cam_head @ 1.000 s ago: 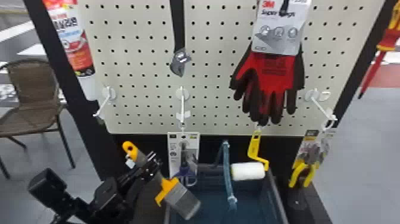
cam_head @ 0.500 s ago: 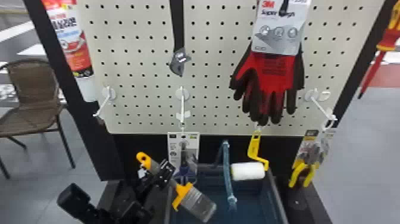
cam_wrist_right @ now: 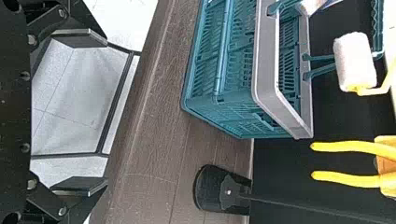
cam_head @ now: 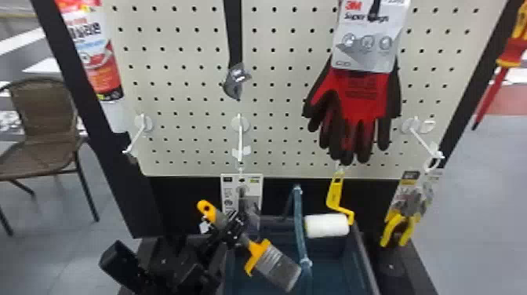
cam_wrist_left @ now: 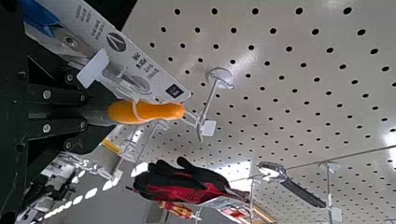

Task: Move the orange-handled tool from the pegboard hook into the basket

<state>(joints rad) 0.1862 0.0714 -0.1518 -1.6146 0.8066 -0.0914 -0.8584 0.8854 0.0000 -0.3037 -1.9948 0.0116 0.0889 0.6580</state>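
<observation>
Orange at its butt and collar, the brush (cam_head: 257, 251) hangs aslant in the head view, bristles down and overlapping the basket (cam_head: 365, 259), and my left fingers (cam_wrist_left: 56, 94) are clamped on the dark shank below the grip. I judge this to be the carry, nearly at the drop. I want the bristles turned more upright, then lowered on the near-left side of the basket's raised carrying handle (cam_head: 300, 231), because the bristle end lines up almost beside that bar and could hook over it. I should let go only once the collar sits below the rim, so the brush slides in rather than tipping out. In the left wrist view a thin loop circles the orange grip and a white hook (cam_wrist_left: 208, 105) stands just past its end; I can't tell whether they touch, so I'd ease away gently first. The carded scissors (cam_head: 241, 196) hang close behind the orange butt and could swing if brushed. The white roller (cam_head: 327, 225) takes up the opening's far right, and the yellow-handled pliers (cam_head: 400, 227) hang beyond it. My right fingers (cam_wrist_right: 77, 36) are spread wide around nothing, off the counter's (cam_wrist_right: 144, 140) front edge.
</observation>
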